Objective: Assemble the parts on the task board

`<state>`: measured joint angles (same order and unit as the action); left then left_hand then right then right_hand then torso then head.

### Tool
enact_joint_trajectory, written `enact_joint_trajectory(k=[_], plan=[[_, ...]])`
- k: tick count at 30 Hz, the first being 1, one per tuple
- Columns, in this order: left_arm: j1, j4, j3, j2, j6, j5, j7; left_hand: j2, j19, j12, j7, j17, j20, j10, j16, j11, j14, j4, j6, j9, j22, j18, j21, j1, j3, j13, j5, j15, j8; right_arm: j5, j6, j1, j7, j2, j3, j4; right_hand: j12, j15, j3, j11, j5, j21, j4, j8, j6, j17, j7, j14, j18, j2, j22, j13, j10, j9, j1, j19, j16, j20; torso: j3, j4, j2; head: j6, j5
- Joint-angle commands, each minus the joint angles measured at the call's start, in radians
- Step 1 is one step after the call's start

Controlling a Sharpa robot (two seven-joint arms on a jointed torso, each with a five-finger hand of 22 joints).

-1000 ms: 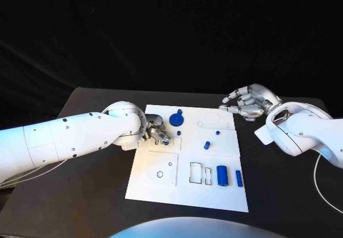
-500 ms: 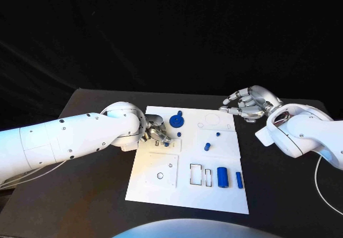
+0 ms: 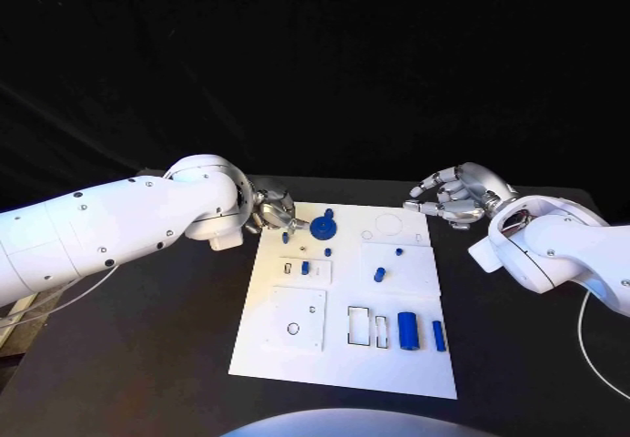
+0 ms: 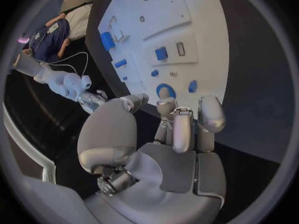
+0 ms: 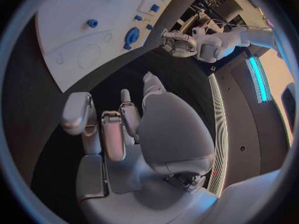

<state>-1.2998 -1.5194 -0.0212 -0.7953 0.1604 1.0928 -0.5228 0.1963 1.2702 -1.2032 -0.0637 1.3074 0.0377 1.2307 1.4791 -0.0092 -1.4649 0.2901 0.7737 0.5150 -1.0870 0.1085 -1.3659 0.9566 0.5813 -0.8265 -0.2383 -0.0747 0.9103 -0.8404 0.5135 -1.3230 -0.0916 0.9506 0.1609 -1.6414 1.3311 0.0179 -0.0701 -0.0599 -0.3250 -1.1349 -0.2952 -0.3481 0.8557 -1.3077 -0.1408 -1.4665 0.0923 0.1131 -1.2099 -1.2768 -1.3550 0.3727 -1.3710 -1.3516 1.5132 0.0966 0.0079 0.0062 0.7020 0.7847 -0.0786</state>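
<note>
The board (image 3: 348, 300) lies in the middle of the black table (image 3: 157, 364). The left hand (image 3: 276, 214) is at the board's 11 o'clock corner, just beside the rim. In the left wrist view its fingers (image 4: 181, 127) are curled inward and nothing is between them. The right hand (image 3: 453, 196) is off the board at 1 o'clock, above the table. In the right wrist view its fingers (image 5: 112, 132) are bent in over the palm and also hold nothing.

The parts are spread over the board. A round disc (image 3: 323, 221) with a small knob lies near the 12 o'clock edge, close to the left hand. A tiny piece (image 3: 285, 237) is just beside it toward 9 o'clock. A small block (image 3: 305, 268) stands in the raised plate at 10 o'clock, next to an open slot. A short peg (image 3: 378, 273) lies near the centre, a little toward 1 o'clock. A thick cylinder (image 3: 409, 330) and a thin bar (image 3: 439, 335) lie side by side at 4 o'clock, beside two open rectangular slots (image 3: 368, 328). A square plate (image 3: 297, 319) with a small round hole sits at 8 o'clock.
</note>
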Motion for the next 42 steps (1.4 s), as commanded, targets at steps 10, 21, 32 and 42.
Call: enact_joint_trajectory(k=[10, 21, 32, 42], plan=[[-0.022, 0.159, 0.016, 0.067, 0.088, -0.005, -0.001, 0.001, -0.019, 0.022, -0.013, 0.028, 0.012, -0.034, -0.005, 0.013, -0.047, 0.002, -0.007, -0.023, 0.021, -0.005, 0.018, 0.000, -0.039, 0.039, -0.003, 0.018, -0.032, -0.002, -0.003, 0.002, 0.010, -0.002, 0.000, -0.002, -0.002, -0.008, -0.009, -0.002, 0.001, 0.005, 0.001, -0.004, -0.007, -0.076, -0.004, -0.064, 0.010, -0.002, 0.000, -0.001, 0.005, -0.002, 0.015, 0.005, -0.003, -0.001, -0.0028, 0.0001, 0.005, -0.003, -0.006], [-0.022, 0.234, 0.043, 0.108, 0.142, -0.002, 0.002, 0.002, -0.024, 0.027, -0.014, 0.023, 0.014, -0.040, -0.007, 0.014, -0.045, 0.002, -0.006, -0.026, 0.028, -0.004, 0.022, -0.002, -0.049, 0.049, -0.002, 0.019, -0.034, -0.002, -0.001, 0.002, 0.010, -0.002, 0.000, -0.005, -0.002, -0.008, -0.010, -0.002, 0.001, 0.008, 0.001, -0.004, -0.007, -0.074, -0.004, -0.064, 0.010, -0.003, 0.002, 0.001, 0.006, -0.002, 0.015, 0.006, -0.004, -0.001, -0.0015, 0.0012, 0.003, 0.003, -0.009], [-0.019, 0.270, 0.054, 0.135, 0.158, -0.009, 0.004, 0.001, -0.023, 0.027, -0.014, 0.023, 0.014, -0.041, -0.007, 0.014, -0.045, 0.002, -0.006, -0.026, 0.027, -0.004, 0.022, -0.003, -0.050, 0.049, -0.002, 0.019, -0.034, -0.002, -0.001, 0.002, 0.011, -0.004, 0.000, -0.005, -0.003, -0.008, -0.010, -0.002, 0.001, 0.010, 0.002, -0.005, -0.008, -0.072, -0.004, -0.064, 0.011, -0.004, 0.004, 0.001, 0.006, -0.002, 0.017, 0.007, -0.004, -0.001, -0.0009, 0.0004, 0.003, 0.003, -0.012], [-0.013, 0.291, 0.062, 0.146, 0.168, -0.015, 0.004, -0.001, -0.025, 0.028, -0.014, 0.021, 0.015, -0.043, -0.008, 0.014, -0.044, 0.001, -0.004, -0.026, 0.028, -0.004, 0.022, -0.001, -0.053, 0.051, -0.003, 0.020, -0.035, -0.002, -0.002, 0.002, 0.010, -0.005, 0.000, -0.005, -0.004, -0.008, -0.011, -0.002, 0.001, 0.011, 0.002, -0.005, -0.008, -0.072, -0.004, -0.063, 0.011, -0.005, 0.004, 0.002, 0.007, -0.002, 0.019, 0.007, -0.004, -0.001, -0.0010, 0.0005, 0.003, 0.005, -0.012]])
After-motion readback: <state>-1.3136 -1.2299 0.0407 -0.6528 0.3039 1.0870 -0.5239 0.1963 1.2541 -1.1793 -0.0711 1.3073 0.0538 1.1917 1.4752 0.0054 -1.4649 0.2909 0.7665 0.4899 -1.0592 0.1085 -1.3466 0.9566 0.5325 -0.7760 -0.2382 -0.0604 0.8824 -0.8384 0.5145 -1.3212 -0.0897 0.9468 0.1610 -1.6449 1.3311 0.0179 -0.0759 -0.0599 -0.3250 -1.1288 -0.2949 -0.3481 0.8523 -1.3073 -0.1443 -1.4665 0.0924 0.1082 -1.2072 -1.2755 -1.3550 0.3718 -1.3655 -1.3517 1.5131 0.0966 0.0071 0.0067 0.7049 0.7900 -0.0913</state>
